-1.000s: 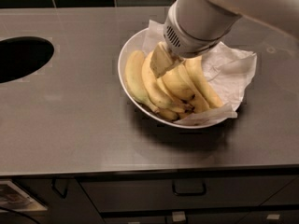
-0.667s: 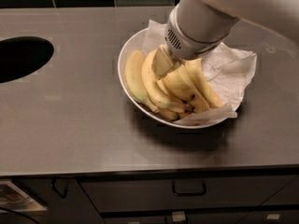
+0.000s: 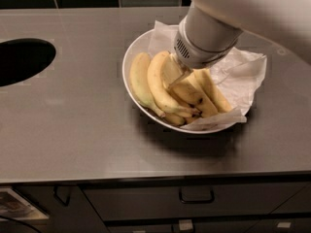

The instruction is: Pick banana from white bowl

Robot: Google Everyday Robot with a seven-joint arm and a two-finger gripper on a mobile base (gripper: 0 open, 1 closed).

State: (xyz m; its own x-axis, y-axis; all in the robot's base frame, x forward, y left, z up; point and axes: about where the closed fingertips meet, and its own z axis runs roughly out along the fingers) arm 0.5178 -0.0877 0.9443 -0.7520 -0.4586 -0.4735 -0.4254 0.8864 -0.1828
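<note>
The white bowl [image 3: 130,57] sits on the steel counter, right of centre, and holds several yellow bananas on a crumpled white paper sheet [image 3: 238,74]. The plump, short, curved banana [image 3: 190,93] with a dark tip lies in the middle of the bunch. Two longer, slimmer bananas [image 3: 140,81] lie to its left. My gripper [image 3: 179,76] comes down from the upper right and sits among the bananas, right at the upper end of the plump one. The thick grey wrist [image 3: 204,40] hides only the upper end of that banana.
A dark round hole [image 3: 22,59] is cut into the counter [image 3: 73,130] at the far left. A dark tiled wall runs along the back edge. Drawers with handles [image 3: 197,196] are below the counter's front edge.
My gripper and wrist have come down a little, deeper among the bananas. The bowl and the bananas have stayed put.
</note>
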